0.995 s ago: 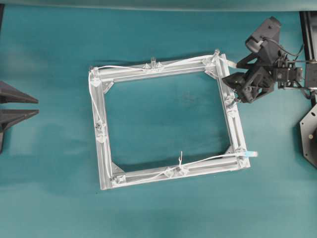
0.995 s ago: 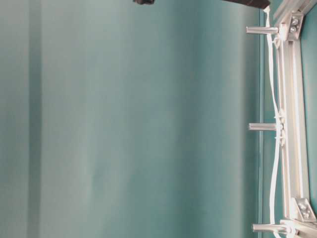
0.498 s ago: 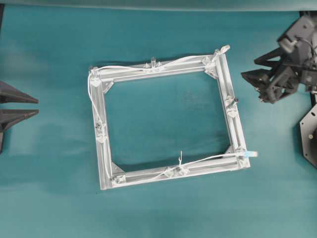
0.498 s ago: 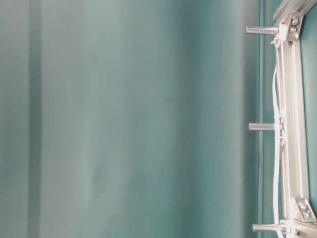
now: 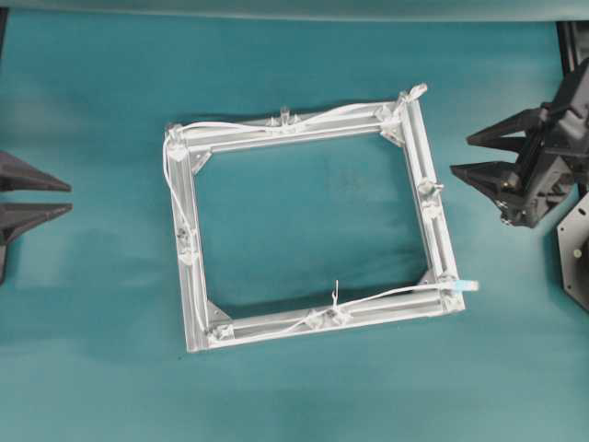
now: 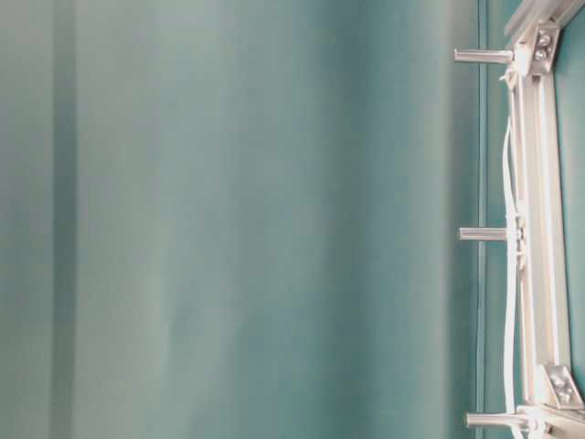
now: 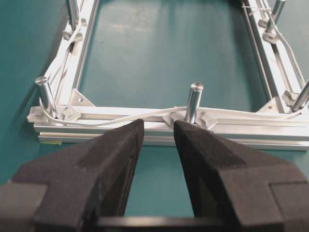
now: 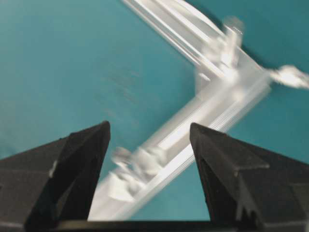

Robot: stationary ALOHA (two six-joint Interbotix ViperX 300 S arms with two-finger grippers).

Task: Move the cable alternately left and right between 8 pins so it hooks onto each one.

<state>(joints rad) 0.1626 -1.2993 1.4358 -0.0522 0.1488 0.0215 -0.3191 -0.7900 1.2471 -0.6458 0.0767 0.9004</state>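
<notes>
The white cable [image 5: 230, 124] lies round the square aluminium frame [image 5: 189, 276]. It runs from its pale blue tab [image 5: 470, 286] along the near bar, up the left bar and along the far bar. Its free end [image 5: 417, 90] rests at the far right corner. Upright pins [image 5: 284, 113] stand at the corners and side-middles. Three pins [image 6: 483, 234] show in the table-level view beside the cable [image 6: 508, 183]. My right gripper [image 5: 461, 156] hangs open and empty, right of the frame. My left gripper [image 5: 71, 198] is open and empty at the left edge, facing a pin [image 7: 194, 101].
A teal cloth covers the table. A dark arm base [image 5: 576, 249] stands at the right edge. The right wrist view is motion-blurred, with the frame's corner [image 8: 212, 116] beyond the open right gripper [image 8: 149, 128]. The left gripper [image 7: 158, 126] sits short of the frame's left bar [image 7: 241, 130].
My right gripper pulled away rightwards from the frame's right bar and turned. The cable end it was beside now rests at the far right corner. The left gripper stayed still.
</notes>
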